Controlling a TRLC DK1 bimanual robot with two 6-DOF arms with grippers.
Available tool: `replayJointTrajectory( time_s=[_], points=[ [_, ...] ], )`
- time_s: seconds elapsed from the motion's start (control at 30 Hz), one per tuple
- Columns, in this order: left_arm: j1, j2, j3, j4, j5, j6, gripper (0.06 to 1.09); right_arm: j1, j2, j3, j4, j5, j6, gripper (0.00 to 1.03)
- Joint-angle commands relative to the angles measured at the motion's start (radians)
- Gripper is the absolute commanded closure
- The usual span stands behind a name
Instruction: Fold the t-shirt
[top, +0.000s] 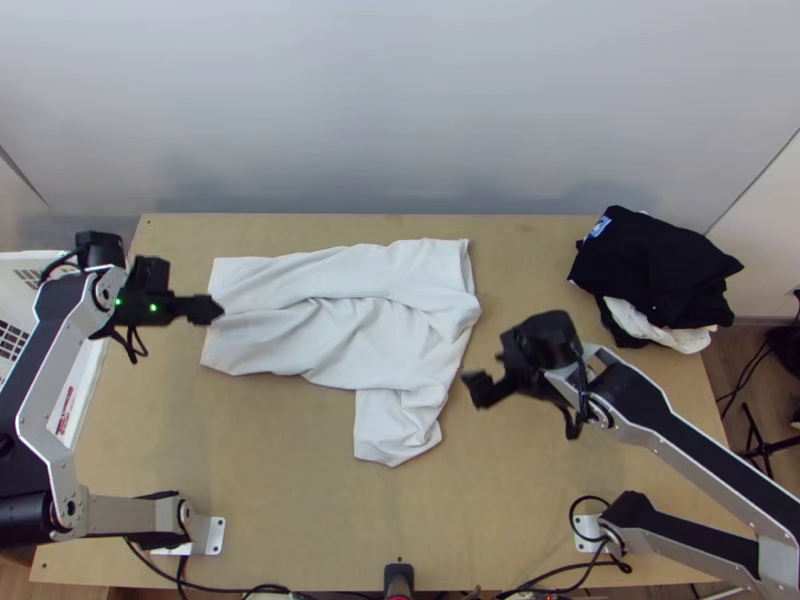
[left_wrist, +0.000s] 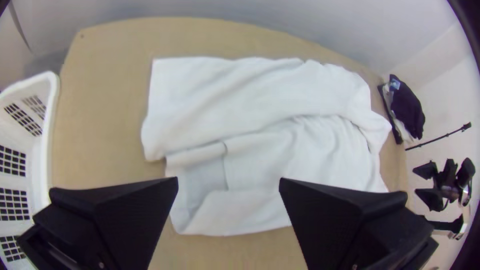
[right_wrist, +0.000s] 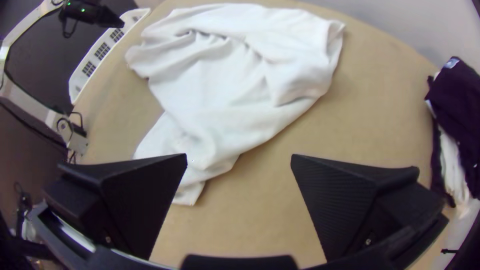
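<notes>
On your table (top: 270, 480), you have the white t-shirt (top: 340, 340) lying rumpled across the middle. You find dark clothing (top: 655, 265) at far right. Your left gripper (top: 213, 310), at the shirt's left end, and right gripper (top: 477, 388), near its right side, are set wide.

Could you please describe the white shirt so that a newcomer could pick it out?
Find the wooden table. Across its middle lies the shirt, rumpled, with a flap toward the near edge. Unlike the white cloth under the black clothes at the right, it is not in a pile.
</notes>
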Motion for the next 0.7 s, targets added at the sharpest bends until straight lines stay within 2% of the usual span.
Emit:
replayJointTrajectory(
  time_s=[0.0,0.13,0.3,0.5,0.67],
  points=[
    [0.074,-0.017,-0.074,-0.175,0.09,0.107,0.11,0.038,-0.034,-0.045,-0.144,-0.218,0.04,0.06],
    [0.168,-0.005,-0.106,-0.194,0.077,0.218,0.11,0.068,-0.034,-0.051,-0.182,-0.268,0.032,0.06],
    [0.243,0.054,-0.12,-0.214,0.071,0.305,0.11,0.099,-0.031,-0.092,-0.179,-0.279,0.03,0.07],
    [0.214,0.103,-0.151,-0.188,0.076,0.28,0.11,0.13,-0.018,-0.114,-0.149,-0.287,0.049,0.07],
    [0.143,0.124,-0.183,-0.094,0.082,0.199,0.11,0.137,-0.018,-0.126,-0.136,-0.29,0.061,0.07]
  ],
)
